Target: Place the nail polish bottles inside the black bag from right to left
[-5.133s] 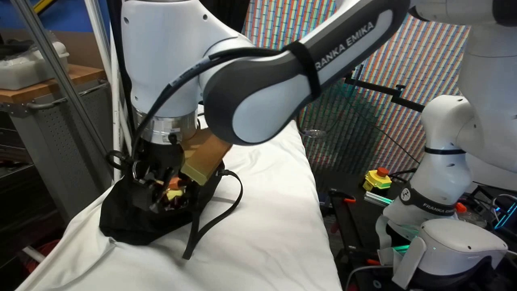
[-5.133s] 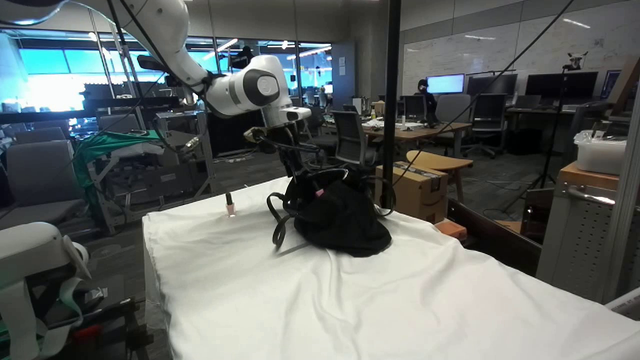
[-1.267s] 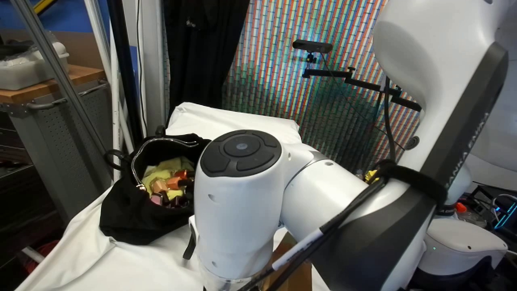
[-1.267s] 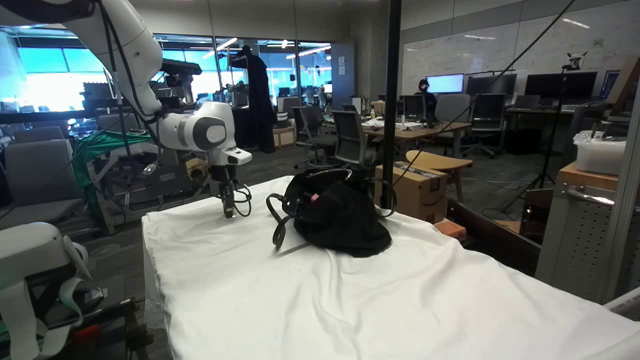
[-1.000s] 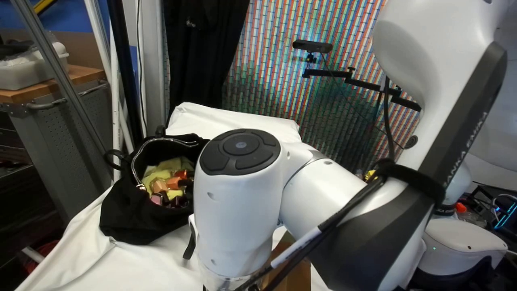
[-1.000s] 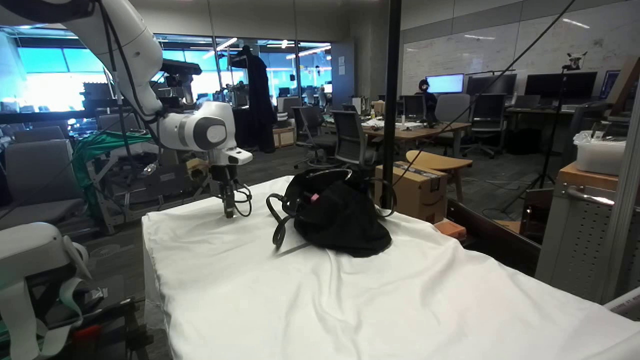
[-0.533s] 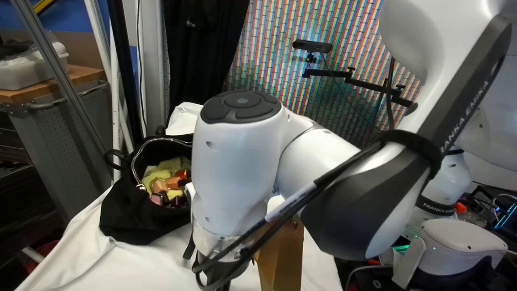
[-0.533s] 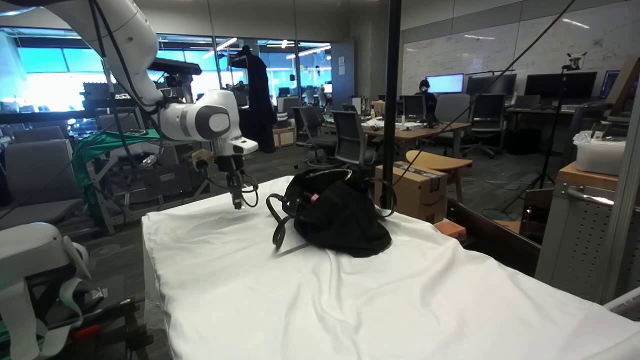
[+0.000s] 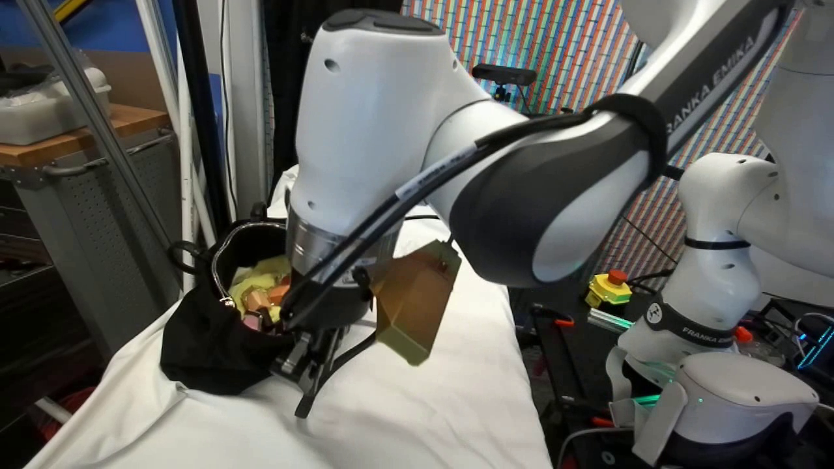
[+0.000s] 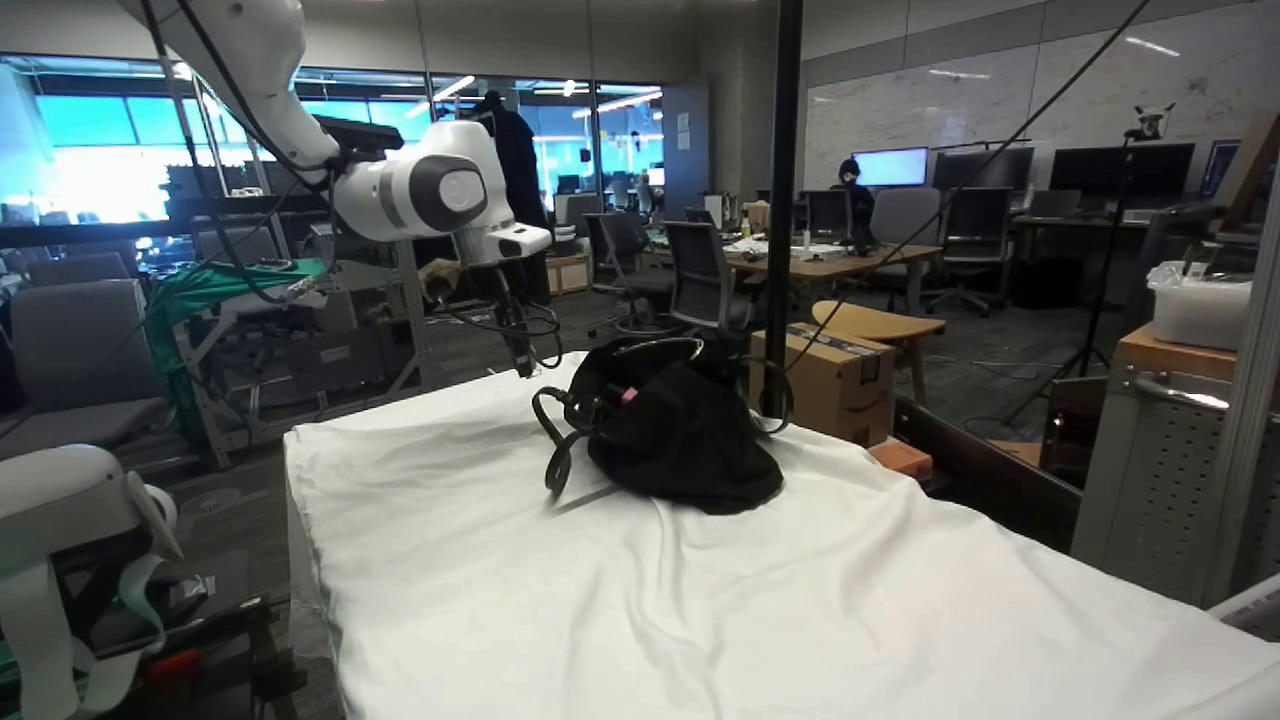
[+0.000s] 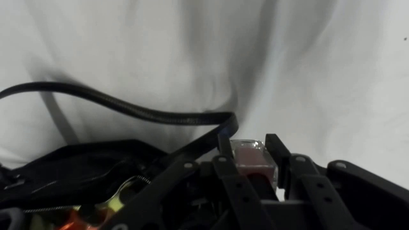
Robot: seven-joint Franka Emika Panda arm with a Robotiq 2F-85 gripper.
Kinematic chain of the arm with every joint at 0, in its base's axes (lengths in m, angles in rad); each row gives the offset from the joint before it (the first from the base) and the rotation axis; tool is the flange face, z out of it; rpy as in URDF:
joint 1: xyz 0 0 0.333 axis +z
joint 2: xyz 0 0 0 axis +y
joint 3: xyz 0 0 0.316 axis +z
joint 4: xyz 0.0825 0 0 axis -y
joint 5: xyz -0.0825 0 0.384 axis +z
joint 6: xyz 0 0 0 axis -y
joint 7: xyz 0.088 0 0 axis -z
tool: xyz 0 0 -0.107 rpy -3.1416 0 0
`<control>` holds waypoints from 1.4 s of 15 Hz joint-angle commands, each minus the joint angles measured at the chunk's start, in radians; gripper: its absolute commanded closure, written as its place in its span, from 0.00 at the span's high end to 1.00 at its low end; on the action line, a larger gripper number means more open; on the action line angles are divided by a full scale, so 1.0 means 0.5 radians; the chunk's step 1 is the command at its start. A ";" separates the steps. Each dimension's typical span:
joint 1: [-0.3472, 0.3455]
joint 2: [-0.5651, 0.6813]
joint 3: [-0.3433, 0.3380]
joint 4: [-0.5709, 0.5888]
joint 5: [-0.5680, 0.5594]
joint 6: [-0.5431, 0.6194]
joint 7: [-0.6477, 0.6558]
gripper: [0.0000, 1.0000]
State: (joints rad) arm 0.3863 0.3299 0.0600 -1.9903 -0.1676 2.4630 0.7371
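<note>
A nail polish bottle with a clear glass body, pinkish-red polish and a black cap sits between my fingers in the wrist view, its cap toward the palm. My gripper is shut on it. In an exterior view, the gripper hangs tilted above the white table, just short of the black bag. The bag slouches with its mouth open. Inside lie an orange bottle, a pink bottle and yellow-green lining. The gripper and wrist hide part of the bag's mouth.
A bag strap loops over the white cloth, passing close to my left finger. Behind the table rise a black pole and a cardboard box. Beside the table's other side stands a grey trolley.
Five seconds ago the gripper was at the bag's mouth and a pink bottle stood on the table. The gripper went down there, then rose and moved toward the bag, the bottle gone from the cloth.
</note>
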 commanded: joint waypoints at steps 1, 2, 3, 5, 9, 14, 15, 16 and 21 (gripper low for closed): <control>-0.094 -0.039 -0.039 0.081 -0.081 -0.028 -0.058 0.15; -0.124 -0.035 -0.052 0.107 -0.089 -0.026 -0.084 0.15; -0.148 -0.026 -0.067 0.132 -0.100 -0.021 -0.098 0.15; -0.207 -0.003 -0.089 0.199 -0.085 -0.030 -0.168 0.15; -0.301 0.074 -0.130 0.342 -0.061 -0.035 -0.283 0.15; -0.358 0.279 -0.181 0.595 -0.044 -0.084 -0.377 0.15; -0.363 0.327 -0.190 0.649 -0.039 -0.097 -0.394 0.15; -0.367 0.372 -0.202 0.710 -0.035 -0.121 -0.405 0.15; -0.385 0.556 -0.227 0.933 0.001 -0.196 -0.464 0.71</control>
State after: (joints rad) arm 0.1975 0.5474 -0.0466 -1.6280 -0.1921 2.4069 0.5476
